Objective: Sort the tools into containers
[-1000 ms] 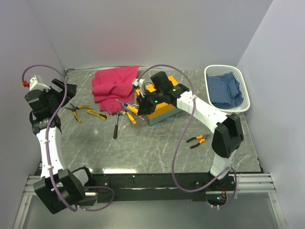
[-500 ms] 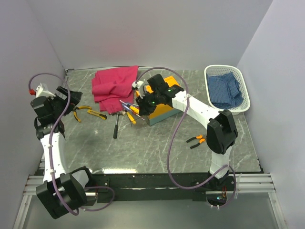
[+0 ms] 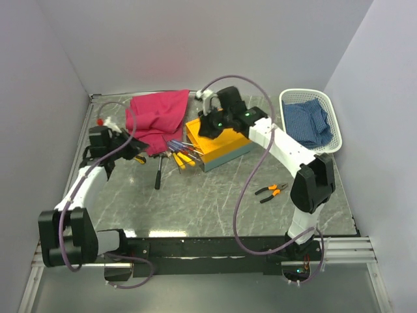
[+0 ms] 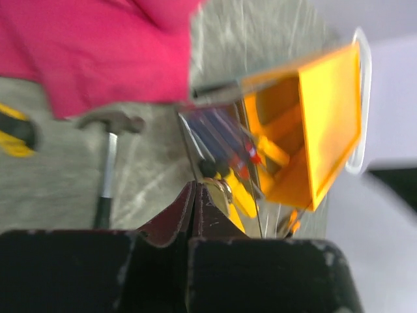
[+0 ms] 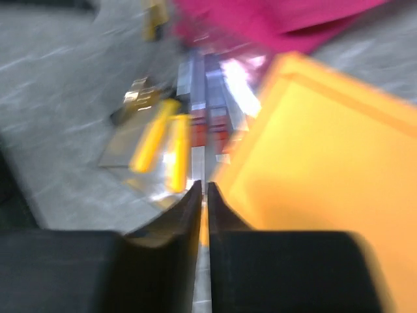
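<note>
My left gripper [image 3: 126, 149] [image 4: 195, 187] is shut on nothing, well above the table just right of the yellow-black pliers [image 3: 135, 157] [image 4: 13, 132]. Ahead of it lie the black-handled hammer [image 3: 158, 173] [image 4: 106, 176] and a bunch of screwdrivers [image 3: 182, 150] [image 4: 226, 140] against the left side of the orange-yellow toolbox [image 3: 210, 139] [image 4: 319, 124]. My right gripper [image 3: 212, 124] [image 5: 202, 187] hovers over the toolbox [image 5: 326, 163], jaws almost together with only a thin slit, empty. The screwdrivers [image 5: 195, 111] show blurred beyond it. Orange-black pliers [image 3: 270, 191] lie at right. The white basket [image 3: 285, 104] is at back right.
A magenta cloth [image 3: 156, 116] [image 4: 91, 52] lies at the back, left of the toolbox. A blue checked cloth [image 3: 309, 124] fills the basket. Grey walls close in on the left, back and right. The right arm's cable loops over the table's middle.
The left arm swung down from the far left toward the yellow-black pliers and its jaws closed. The right gripper drew back from the screwdrivers to above the toolbox, jaws narrowing.
</note>
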